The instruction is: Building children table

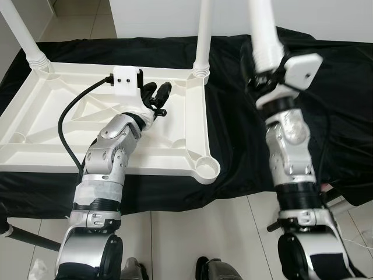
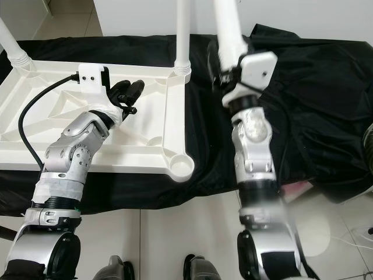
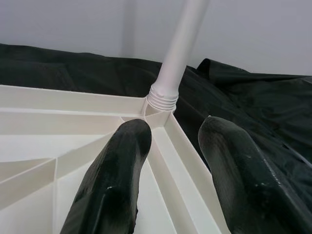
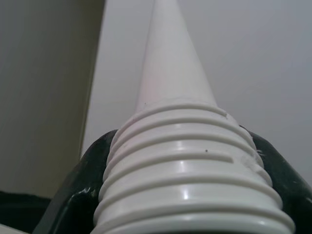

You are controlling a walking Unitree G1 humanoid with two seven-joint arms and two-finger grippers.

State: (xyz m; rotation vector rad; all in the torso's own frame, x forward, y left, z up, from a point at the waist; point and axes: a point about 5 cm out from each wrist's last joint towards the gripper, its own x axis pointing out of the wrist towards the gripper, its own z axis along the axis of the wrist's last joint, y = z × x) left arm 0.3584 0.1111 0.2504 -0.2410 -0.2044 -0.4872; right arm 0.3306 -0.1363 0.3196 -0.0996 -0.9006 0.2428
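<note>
Tabletop: the white plastic tabletop (image 1: 70, 125) lies upside down on a black cloth (image 1: 245, 116), its ribbed underside up. The surface is smooth and a little glossy, with raised ribs and a round socket at each corner.

Fitted legs: two white round legs stand upright in the far corners. One leg (image 1: 202, 35) is at the far corner on the robot's right side, with a threaded collar at its base.

Empty socket: the near corner socket (image 1: 208, 168) on the right side is open, a round cup with nothing in it.

Right gripper: the right gripper (image 1: 269, 69) is closed around a loose leg (image 1: 263, 29) near its threaded end, holding it over the cloth, beside the tabletop's right edge. The leg is a long tapering tube; its long axis points up and a little away from the robot.

Left gripper: the left gripper (image 1: 156, 93) hovers over the tabletop, near the far right leg, fingers (image 3: 117, 170) apart and holding nothing.

Key relation: the empty socket lies to the left of the held leg and nearer the robot. The left gripper is the nearer one. I judge that the threaded end must turn down over the socket.
</note>
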